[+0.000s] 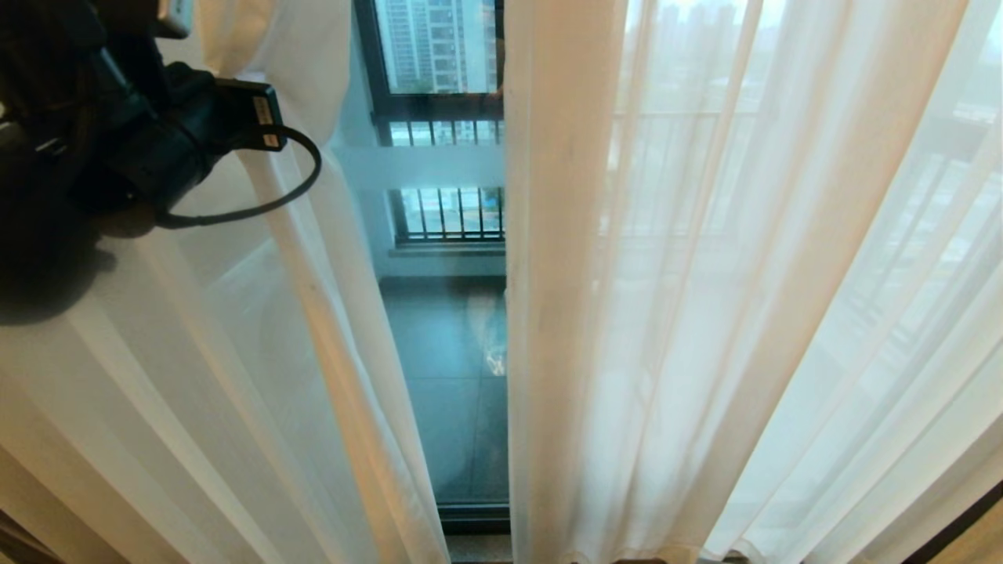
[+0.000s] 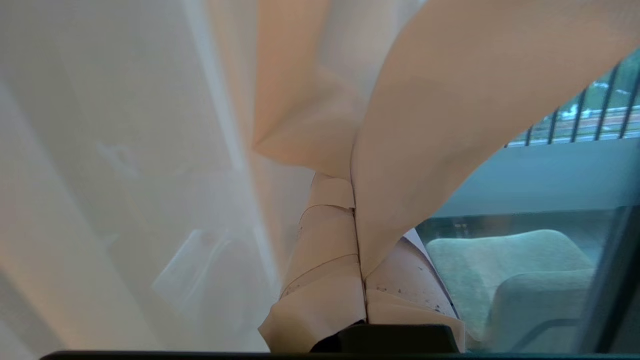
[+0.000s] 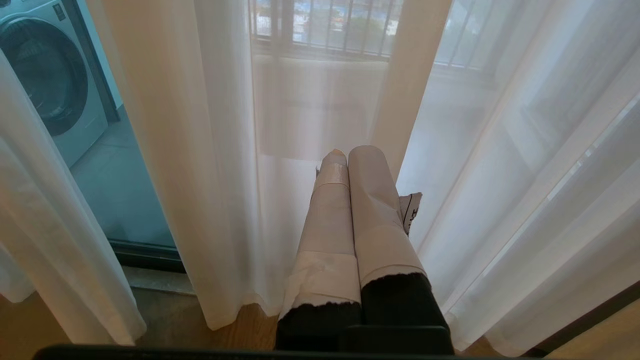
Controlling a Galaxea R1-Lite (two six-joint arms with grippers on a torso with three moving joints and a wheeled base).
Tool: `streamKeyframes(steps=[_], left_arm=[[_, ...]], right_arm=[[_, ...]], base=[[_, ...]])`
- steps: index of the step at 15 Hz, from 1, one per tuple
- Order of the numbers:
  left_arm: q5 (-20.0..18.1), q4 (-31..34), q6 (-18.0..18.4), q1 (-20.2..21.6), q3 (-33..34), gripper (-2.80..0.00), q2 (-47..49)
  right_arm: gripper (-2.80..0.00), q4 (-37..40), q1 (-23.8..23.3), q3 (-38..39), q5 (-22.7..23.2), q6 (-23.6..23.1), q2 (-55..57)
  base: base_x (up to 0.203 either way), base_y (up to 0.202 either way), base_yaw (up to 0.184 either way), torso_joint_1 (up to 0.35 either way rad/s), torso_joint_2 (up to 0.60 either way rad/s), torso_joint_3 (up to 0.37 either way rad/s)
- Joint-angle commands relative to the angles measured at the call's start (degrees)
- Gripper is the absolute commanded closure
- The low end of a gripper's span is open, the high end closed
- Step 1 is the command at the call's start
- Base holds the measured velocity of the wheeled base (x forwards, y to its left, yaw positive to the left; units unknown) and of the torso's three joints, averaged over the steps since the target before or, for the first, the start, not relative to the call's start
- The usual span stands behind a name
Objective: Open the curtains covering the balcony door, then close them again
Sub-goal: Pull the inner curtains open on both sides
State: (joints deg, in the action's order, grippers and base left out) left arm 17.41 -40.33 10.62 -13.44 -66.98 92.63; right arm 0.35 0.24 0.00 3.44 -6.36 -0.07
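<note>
Two thin see-through white sheer curtain panels [image 1: 705, 313] hang apart, leaving a narrow gap at the frame's centre through which the dark-framed glass balcony door [image 1: 447, 345] shows. At the upper left of the head view the black left arm sits against the left panel [image 1: 258, 352]; its tape-wrapped left gripper [image 2: 360, 260] is clamped tight on a fold of that fabric, probably so it can drag the panel sideways. The right gripper [image 3: 350, 200], fingers pressed together and empty, hangs before the right panel, seemingly idle.
</note>
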Motion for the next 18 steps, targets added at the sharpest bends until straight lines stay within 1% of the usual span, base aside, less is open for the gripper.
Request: streamKeyframes(steps=[1, 5, 8, 11, 18], left_arm=[[-0.4, -0.3, 0.0, 2.5, 1.0, 0.00, -1.2], [-0.5, -0.2, -0.2, 6.0, 2.6, 0.00, -2.3], [-0.5, -0.2, -0.3, 7.4, 2.6, 0.00, -2.3], [-0.5, -0.2, -0.3, 7.8, 2.8, 0.00, -2.4], [-0.5, -0.2, -0.4, 7.8, 5.8, 0.00, -3.6]], right_arm=[[0.00, 0.0, 0.0, 0.0, 0.1, -0.1, 0.1], [0.00, 0.0, 0.0, 0.0, 0.1, -0.1, 0.1], [0.00, 0.0, 0.0, 0.0, 0.1, -0.1, 0.1], [0.00, 0.0, 0.0, 0.0, 0.0, -0.1, 0.1], [0.00, 0.0, 0.0, 0.0, 0.1, -0.1, 0.1]], base=[[0.000, 0.000, 0.000, 0.000, 0.00, 0.000], [0.000, 0.000, 0.000, 0.000, 0.00, 0.000], [0.000, 0.000, 0.000, 0.000, 0.00, 0.000], [0.000, 0.000, 0.000, 0.000, 0.00, 0.000], [0.000, 0.000, 0.000, 0.000, 0.00, 0.000]])
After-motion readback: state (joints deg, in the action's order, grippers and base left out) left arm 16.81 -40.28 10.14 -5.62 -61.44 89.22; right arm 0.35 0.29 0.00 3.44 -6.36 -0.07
